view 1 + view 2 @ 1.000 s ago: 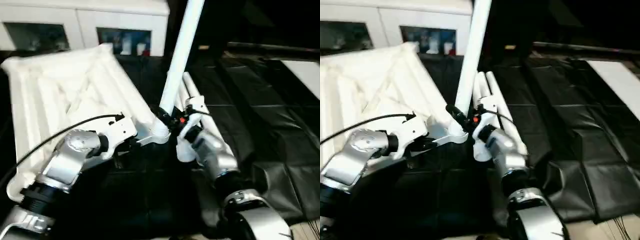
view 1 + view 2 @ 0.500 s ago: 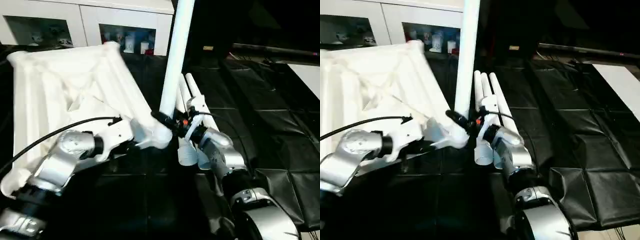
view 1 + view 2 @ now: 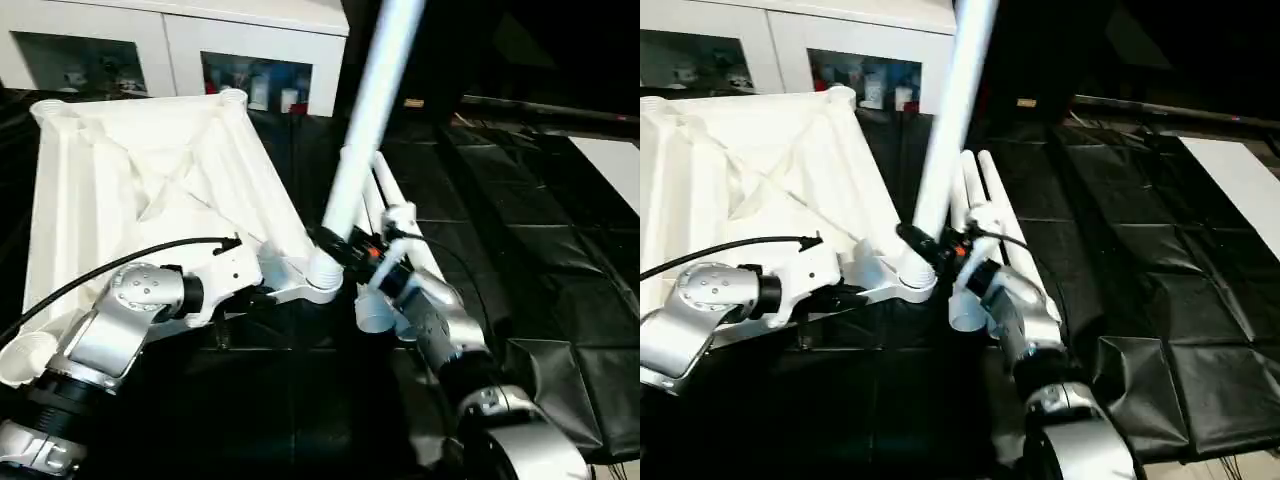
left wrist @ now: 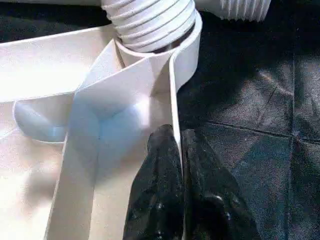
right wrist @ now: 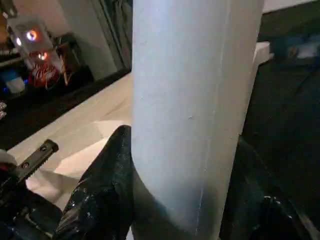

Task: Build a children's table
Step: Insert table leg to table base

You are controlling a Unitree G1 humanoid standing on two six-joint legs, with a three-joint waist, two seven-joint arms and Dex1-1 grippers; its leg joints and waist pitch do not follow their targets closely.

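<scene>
Black-covered work table [image 3: 560, 230] centre frame: right gripper [image 3: 345, 250] clamps stiff, light leg [image 3: 365, 125] low; left gripper [image 4: 177, 150] pinches tabletop [image 3: 130, 190] rib.

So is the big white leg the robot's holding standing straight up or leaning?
Leaning. The leg tilts toward the robot's right as it rises from the corner socket of the upside-down tabletop, with the right gripper around it.

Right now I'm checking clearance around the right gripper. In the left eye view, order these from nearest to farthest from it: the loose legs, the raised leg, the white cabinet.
1. Raised leg, held in the right gripper.
2. Loose legs, lying just beyond it.
3. White cabinet, at the back.
</scene>
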